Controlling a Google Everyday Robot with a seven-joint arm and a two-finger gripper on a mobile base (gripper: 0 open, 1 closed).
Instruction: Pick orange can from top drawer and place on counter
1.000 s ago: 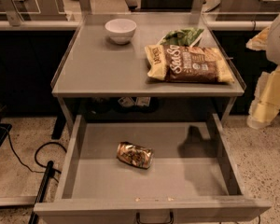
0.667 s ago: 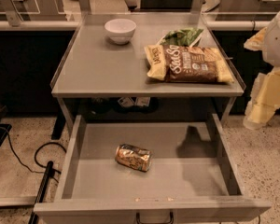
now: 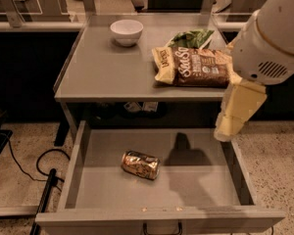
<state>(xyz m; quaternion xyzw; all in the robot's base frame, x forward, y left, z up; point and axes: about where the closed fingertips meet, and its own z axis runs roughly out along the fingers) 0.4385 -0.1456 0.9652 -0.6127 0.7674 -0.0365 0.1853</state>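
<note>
The orange can [image 3: 140, 164] lies on its side on the floor of the open top drawer [image 3: 157, 187], left of its middle. It is shiny orange-gold with dark print. The counter [image 3: 108, 75] stands above and behind the drawer. My gripper [image 3: 229, 127] hangs from the white arm [image 3: 272, 38] at the right, above the drawer's right wall and just in front of the counter's front right corner. It is well to the right of the can and higher than it, and it holds nothing that I can see. Its shadow falls on the drawer floor.
A white bowl [image 3: 126, 31] stands at the back of the counter. A brown-and-yellow snack bag [image 3: 193, 66] and a green bag [image 3: 191, 38] behind it lie on the counter's right side. The drawer's dark handle [image 3: 161, 229] is at the bottom. A black cable [image 3: 41, 163] lies on the floor at left.
My arm and gripper have moved left and closer, from beside the counter to over the drawer's right wall. The can has moved slightly toward the drawer's front.
</note>
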